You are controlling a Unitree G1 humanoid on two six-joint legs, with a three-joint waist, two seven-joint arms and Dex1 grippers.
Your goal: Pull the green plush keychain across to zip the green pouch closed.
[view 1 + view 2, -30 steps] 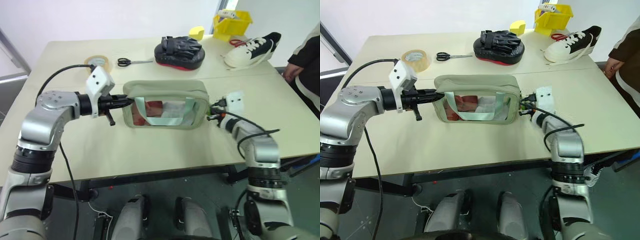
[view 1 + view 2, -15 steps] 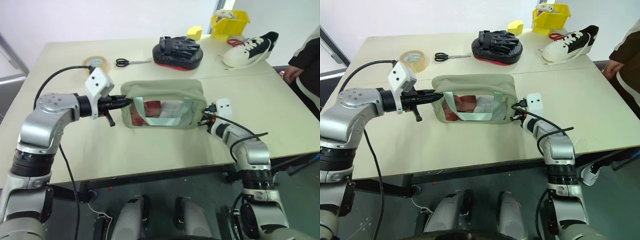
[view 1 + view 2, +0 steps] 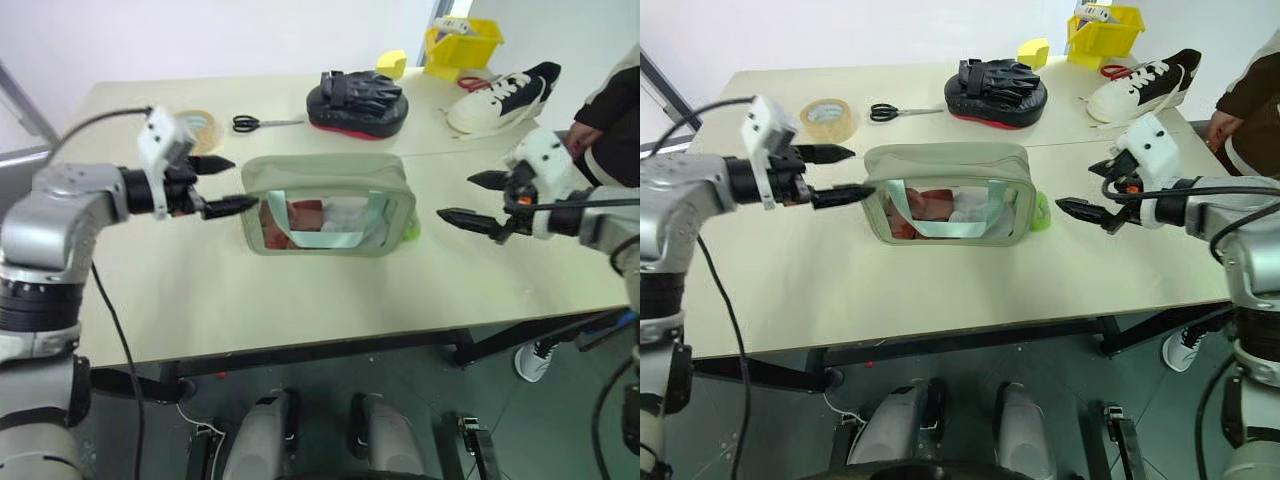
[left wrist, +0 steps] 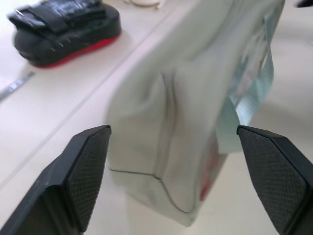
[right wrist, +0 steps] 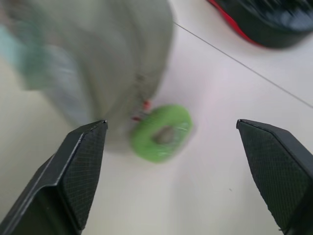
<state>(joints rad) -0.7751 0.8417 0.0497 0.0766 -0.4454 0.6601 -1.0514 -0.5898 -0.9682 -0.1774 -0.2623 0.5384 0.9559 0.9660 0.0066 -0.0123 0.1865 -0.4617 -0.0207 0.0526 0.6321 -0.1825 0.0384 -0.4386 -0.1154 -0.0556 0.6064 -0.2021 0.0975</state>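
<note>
Green pouch (image 3: 946,192): upright mid-table.
Green plush keychain (image 3: 1040,211): on table at pouch's right end.
Left gripper (image 3: 840,174): released, at pouch's left end.
Right gripper (image 3: 1092,190): released, right of keychain, apart.

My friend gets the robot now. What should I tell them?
Left gripper: open, beside the pouch's left end, holding nothing.
Right gripper: open, off to the pouch's right, holding nothing.
Pouch: standing upright mid-table. Keychain: lying on the table at the pouch's right end.
Done: the keychain sits at the right end, so the zip looks pulled across.
Left: check that the zip is fully shut; the zipper line itself is hard to see.
</note>
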